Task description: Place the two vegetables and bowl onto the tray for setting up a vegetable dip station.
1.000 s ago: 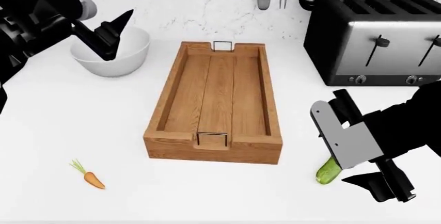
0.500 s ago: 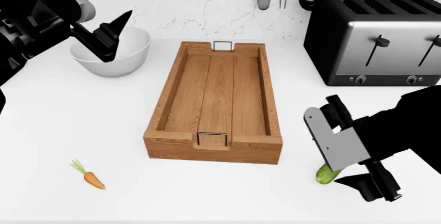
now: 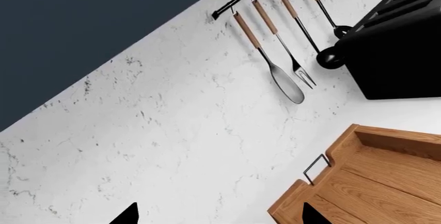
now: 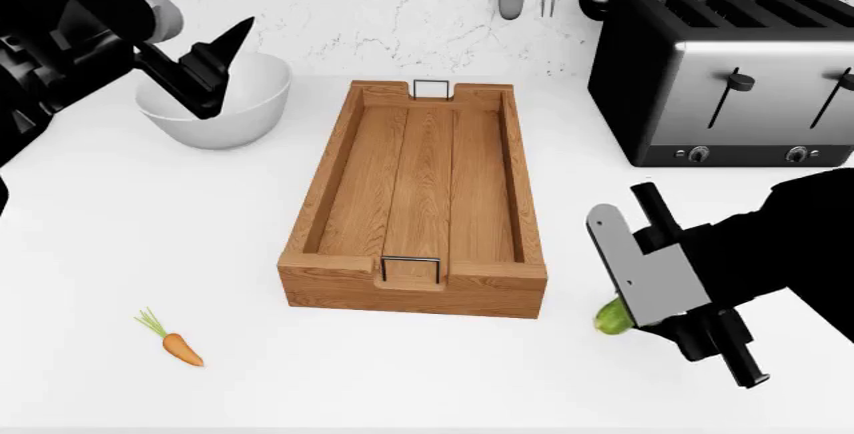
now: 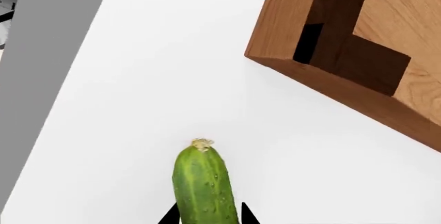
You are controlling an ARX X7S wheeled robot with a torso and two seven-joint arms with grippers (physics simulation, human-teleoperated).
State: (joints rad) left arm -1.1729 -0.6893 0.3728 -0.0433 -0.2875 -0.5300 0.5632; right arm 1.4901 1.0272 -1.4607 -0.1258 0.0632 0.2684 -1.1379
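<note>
currently: cucumber (image 5: 204, 187) is held just off the counter right of the tray (image 4: 310, 216), between the right gripper (image 5: 206, 218) fingertips. step: lift level. left gripper (image 3: 217, 214) spread wide, empty, over the bowl (image 4: 254, 104).

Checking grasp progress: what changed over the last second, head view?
The right gripper slid toward the tray and closed in on the cucumber, now mostly hidden behind it; its fingertips flank the cucumber in the wrist view. Left gripper, bowl, carrot and tray stayed put.
</note>
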